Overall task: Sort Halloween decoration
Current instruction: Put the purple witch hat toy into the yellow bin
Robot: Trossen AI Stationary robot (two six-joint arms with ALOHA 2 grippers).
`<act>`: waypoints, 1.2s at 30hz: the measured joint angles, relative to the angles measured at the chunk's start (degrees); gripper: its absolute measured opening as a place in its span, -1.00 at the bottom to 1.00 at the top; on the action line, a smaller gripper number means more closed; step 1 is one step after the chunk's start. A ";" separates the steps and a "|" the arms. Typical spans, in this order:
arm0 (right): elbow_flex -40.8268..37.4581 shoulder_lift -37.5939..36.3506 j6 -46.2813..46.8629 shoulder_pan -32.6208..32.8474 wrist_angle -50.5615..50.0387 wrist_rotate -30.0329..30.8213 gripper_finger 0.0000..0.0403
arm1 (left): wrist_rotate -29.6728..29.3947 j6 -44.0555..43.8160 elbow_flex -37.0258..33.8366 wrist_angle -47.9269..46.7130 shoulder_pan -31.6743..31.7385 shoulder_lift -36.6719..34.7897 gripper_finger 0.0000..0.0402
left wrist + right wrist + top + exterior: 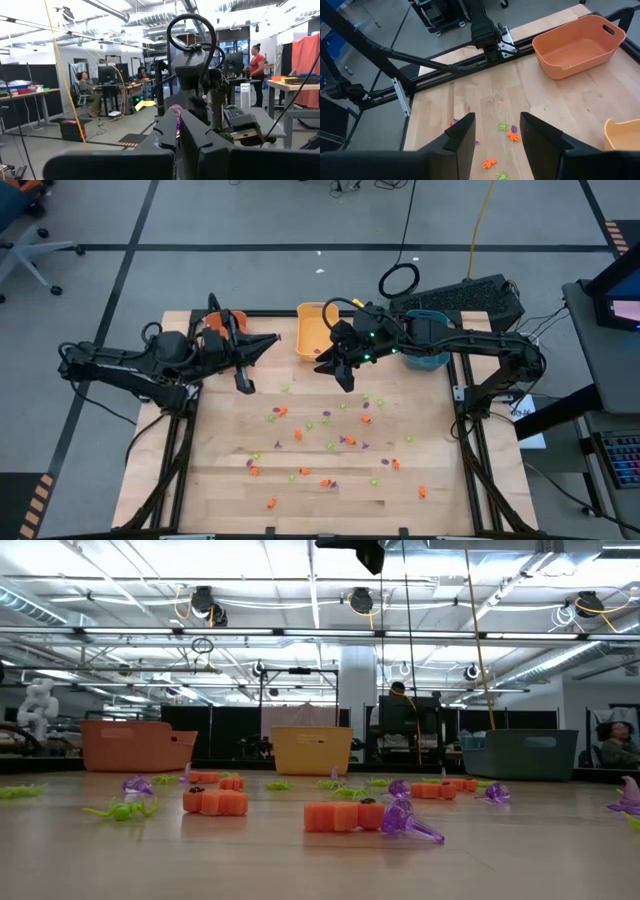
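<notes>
Halloween decoration [348, 442] is what this is all about, and one bit of it seems to be in the left gripper [175, 125]. Its fingers are pressed nearly together with a sliver of purple trinket [174, 118] caught between them, though I can't make out its shape. That gripper sits raised at the upper left of the high view, pointing level across the table. I'd guess it is held up like that to pass the piece to the right gripper.

The right gripper [335, 374] hangs at upper centre, its two fingers partly open with nothing between them. It is tipped down toward the wood, which reads to me as getting ready to take the piece from the left gripper.

Below both arms, the rest of the orange, green and purple bits lie scattered over the middle and lower part of the table [220, 480], some touching their neighbours.

Along the top edge stand the orange bin [580, 45], the yellow bin [312, 330] and the teal bin [520, 755]. They are set in a row, presumably one for each colour.
</notes>
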 joint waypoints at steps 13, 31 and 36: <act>0.00 0.00 4.11 0.12 13.58 -1.65 -0.24 | 2.12 -10.87 -0.02 0.13 -0.04 2.98 -0.99; 0.00 -0.07 4.01 0.00 21.46 -3.02 0.28 | 3.17 -15.40 -0.02 14.35 -0.04 13.59 -0.99; 0.00 -0.07 2.90 -0.02 21.77 -3.20 0.15 | 3.19 -15.49 -0.02 14.72 -0.04 13.82 -0.99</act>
